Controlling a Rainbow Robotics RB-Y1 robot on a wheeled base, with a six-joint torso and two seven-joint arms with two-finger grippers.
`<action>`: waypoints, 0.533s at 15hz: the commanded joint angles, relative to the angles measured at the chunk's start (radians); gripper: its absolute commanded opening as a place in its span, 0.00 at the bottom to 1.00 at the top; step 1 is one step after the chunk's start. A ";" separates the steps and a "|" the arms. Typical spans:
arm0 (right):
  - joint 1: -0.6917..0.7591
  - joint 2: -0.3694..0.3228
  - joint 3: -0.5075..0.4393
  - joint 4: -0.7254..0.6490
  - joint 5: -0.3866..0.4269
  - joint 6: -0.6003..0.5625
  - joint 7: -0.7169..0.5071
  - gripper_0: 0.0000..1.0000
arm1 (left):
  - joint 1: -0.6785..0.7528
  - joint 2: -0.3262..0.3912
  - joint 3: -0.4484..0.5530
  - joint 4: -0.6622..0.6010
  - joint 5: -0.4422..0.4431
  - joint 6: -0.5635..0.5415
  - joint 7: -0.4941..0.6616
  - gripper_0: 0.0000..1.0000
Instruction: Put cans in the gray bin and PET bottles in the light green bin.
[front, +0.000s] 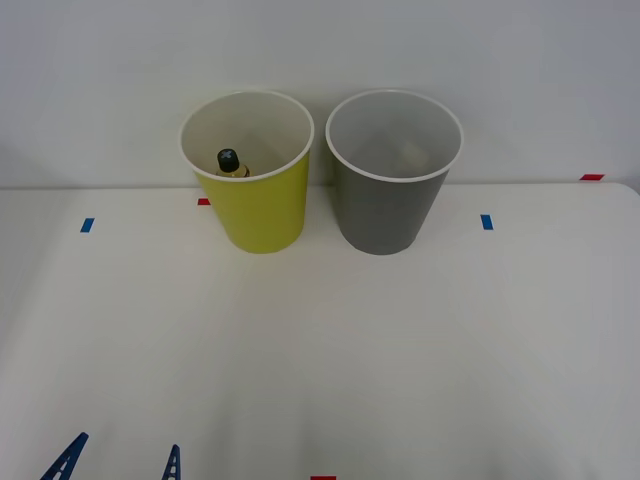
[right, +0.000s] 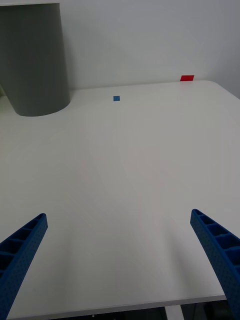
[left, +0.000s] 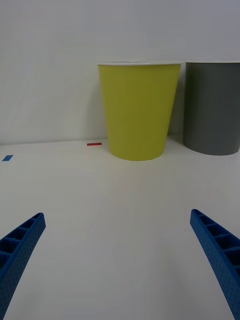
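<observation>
The light green bin (front: 262, 212) stands at the back of the white table, left of the gray bin (front: 385, 215); they are close but apart. A PET bottle (front: 229, 162) leans inside the light green bin, with its black cap and a bit of yellow showing. Low inside the gray bin lies a pale shape that I cannot identify; the cans are hidden or out of view. My left gripper (front: 121, 462) hangs open and holds nothing at the table's front left, facing the light green bin (left: 137, 110). My right gripper (right: 117, 260) is open too, with the gray bin (right: 35, 65) far ahead.
Small tape marks lie on the table: blue ones (front: 87, 225) (front: 486, 222) beside the bins, red ones (front: 204, 201) (front: 591, 177) at the back edge. A wall rises right behind the bins. Bare tabletop (front: 330, 350) stretches in front of them.
</observation>
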 joint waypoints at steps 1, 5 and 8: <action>0.000 0.000 0.000 0.000 0.000 0.000 0.000 1.00 | 0.000 0.000 0.000 0.000 0.000 0.000 0.000 1.00; 0.000 0.000 0.000 0.000 0.000 0.000 0.000 1.00 | 0.000 0.000 0.000 0.000 0.000 0.000 0.000 1.00; 0.000 0.000 0.000 0.000 0.000 0.000 0.000 1.00 | 0.000 0.000 0.000 0.000 0.000 0.000 0.000 1.00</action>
